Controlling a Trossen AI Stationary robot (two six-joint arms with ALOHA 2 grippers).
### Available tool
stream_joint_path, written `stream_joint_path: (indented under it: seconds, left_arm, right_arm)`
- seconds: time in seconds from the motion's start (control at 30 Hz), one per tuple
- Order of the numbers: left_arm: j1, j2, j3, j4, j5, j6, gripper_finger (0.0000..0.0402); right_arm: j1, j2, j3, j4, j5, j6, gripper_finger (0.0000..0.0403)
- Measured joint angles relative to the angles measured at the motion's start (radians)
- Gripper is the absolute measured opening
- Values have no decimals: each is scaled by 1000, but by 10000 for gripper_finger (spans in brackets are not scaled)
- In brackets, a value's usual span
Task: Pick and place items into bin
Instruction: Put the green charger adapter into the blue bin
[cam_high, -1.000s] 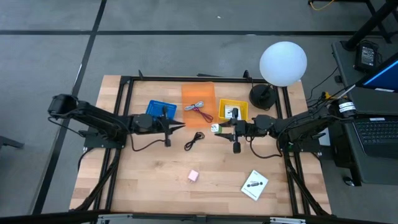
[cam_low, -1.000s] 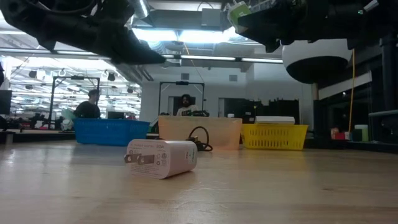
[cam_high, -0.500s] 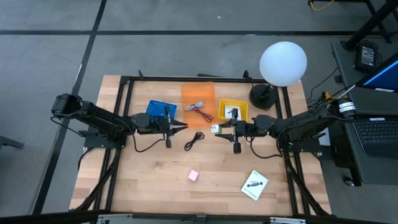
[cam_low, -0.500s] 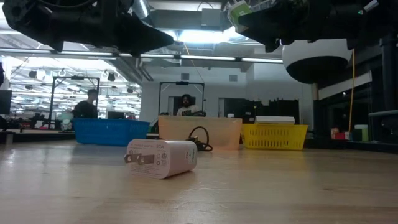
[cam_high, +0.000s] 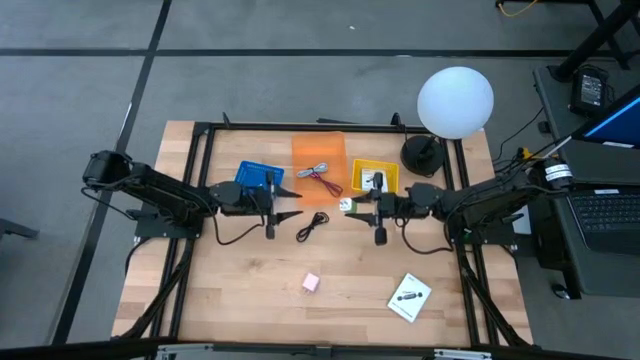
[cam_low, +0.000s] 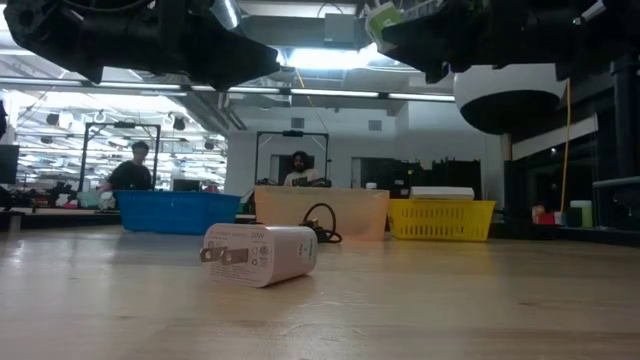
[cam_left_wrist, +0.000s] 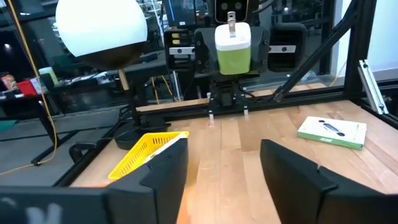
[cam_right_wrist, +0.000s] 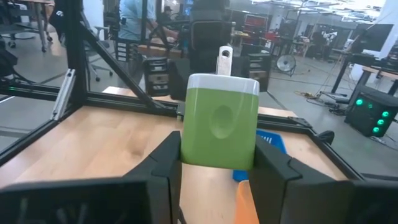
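The right gripper (cam_high: 349, 208) is clamped on a green-and-white plug adapter (cam_right_wrist: 219, 119); its two dark fingers (cam_right_wrist: 275, 167) press the adapter's green sides, and a metal prong stands up from the white top. In the high view this gripper hangs above the bench just in front of the yellow bin (cam_high: 374, 178), which sits toward the far edge with a small dark-and-white item inside.

Facing it from the other side, the left gripper (cam_high: 290, 207) has its fingers (cam_left_wrist: 166, 169) spread wide with nothing between them. It hovers over the bench by the near edge of the orange bin (cam_high: 319, 166), which holds coiled reddish and grey cables (cam_high: 321, 175). The blue bin (cam_high: 260, 176) stands beside the orange one, closer to the bench's left edge.

Between the two grippers a thin black cable (cam_high: 314, 227) lies looped on the wood. Nearer the front edge rests a small pink piece (cam_high: 311, 283), and toward the front right corner a white card with a black mark (cam_high: 410, 297). In the low view a white wall charger (cam_low: 261, 254) lies on its side in front of the three bins. A white globe lamp (cam_high: 455, 101) stands at the far right corner.
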Motion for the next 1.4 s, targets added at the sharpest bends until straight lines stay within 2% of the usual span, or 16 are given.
stream_joint_path:
  seconds: [0.13, 0.3, 0.47, 0.77, 1.4]
  left_arm:
    - [0, 0, 0, 0, -22, -4, 213]
    - [0, 0, 0, 30, -22, -38, 212]
    - [1, 0, 0, 91, -22, -72, 211]
    - [-1, 0, 2, 93, -20, -79, 210]
    - [-7, 0, 2, 102, 9, -146, 210]
  right_arm:
    - [-11, 17, 0, 16, -1, 3, 119]
    - [-31, 96, 21, 95, -64, 1, 119]
    - [-48, 188, 100, 97, -72, -9, 119]
    - [-52, 326, 241, 96, -79, -75, 119]
    - [-93, 428, 379, 81, -186, -80, 119]
